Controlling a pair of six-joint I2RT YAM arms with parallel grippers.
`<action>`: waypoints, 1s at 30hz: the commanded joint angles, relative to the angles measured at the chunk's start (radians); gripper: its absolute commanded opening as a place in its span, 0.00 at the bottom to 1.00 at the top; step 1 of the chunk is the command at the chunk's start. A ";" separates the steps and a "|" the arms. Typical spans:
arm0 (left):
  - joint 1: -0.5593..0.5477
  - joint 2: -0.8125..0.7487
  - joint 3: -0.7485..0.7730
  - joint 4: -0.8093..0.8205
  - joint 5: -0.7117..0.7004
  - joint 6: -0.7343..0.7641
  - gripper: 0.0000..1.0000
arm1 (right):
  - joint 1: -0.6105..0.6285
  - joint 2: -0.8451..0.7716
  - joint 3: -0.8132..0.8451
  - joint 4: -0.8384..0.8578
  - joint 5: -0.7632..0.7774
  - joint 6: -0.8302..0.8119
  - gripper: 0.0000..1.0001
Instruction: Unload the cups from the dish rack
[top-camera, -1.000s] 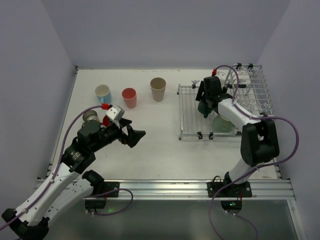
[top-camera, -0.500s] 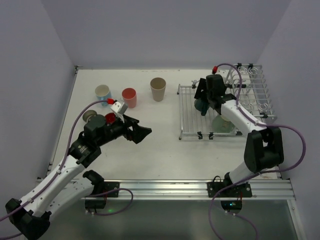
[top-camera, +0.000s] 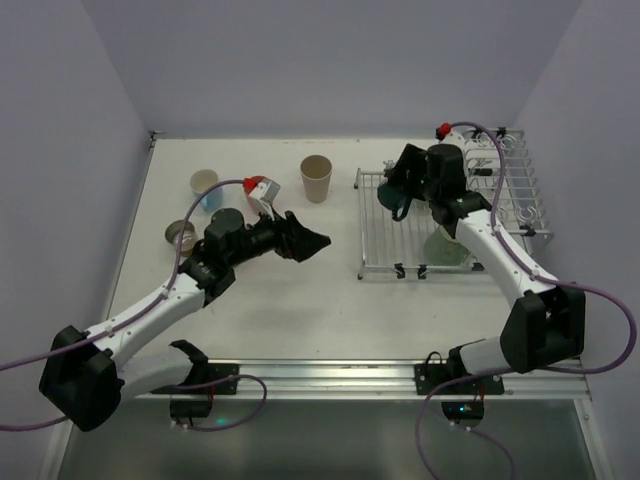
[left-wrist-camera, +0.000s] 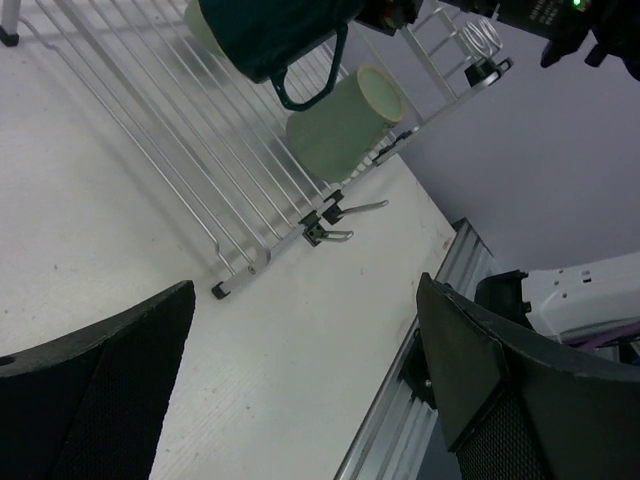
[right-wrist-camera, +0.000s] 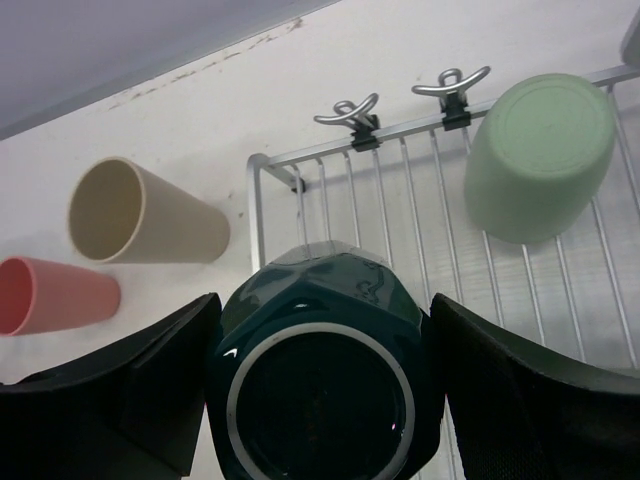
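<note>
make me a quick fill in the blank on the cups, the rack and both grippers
1. The right gripper is ____ on the dark teal mug.
2. The sage green cup lies on its ____ on the dish rack.
3. The left gripper is ____ and holds nothing.
4. The beige tumbler stands on the ____, outside the dish rack.

Missing words: shut; side; open; table

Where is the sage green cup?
Top view, right side: sage green cup on the silver wire dish rack, near end, by the dark teal mug.

Past the spread jaws, a dark teal mug (left-wrist-camera: 265, 35) hangs over the dish rack (left-wrist-camera: 165, 145) near a sage green cup (left-wrist-camera: 345, 135).
</note>
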 joint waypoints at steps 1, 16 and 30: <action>-0.005 0.077 0.099 0.149 0.007 -0.027 0.95 | 0.000 -0.112 -0.006 0.137 -0.116 0.087 0.00; -0.011 0.462 0.357 0.354 0.053 -0.084 0.85 | 0.002 -0.295 -0.173 0.334 -0.403 0.279 0.00; -0.053 0.548 0.380 0.498 0.142 -0.190 0.62 | 0.005 -0.308 -0.299 0.538 -0.587 0.434 0.00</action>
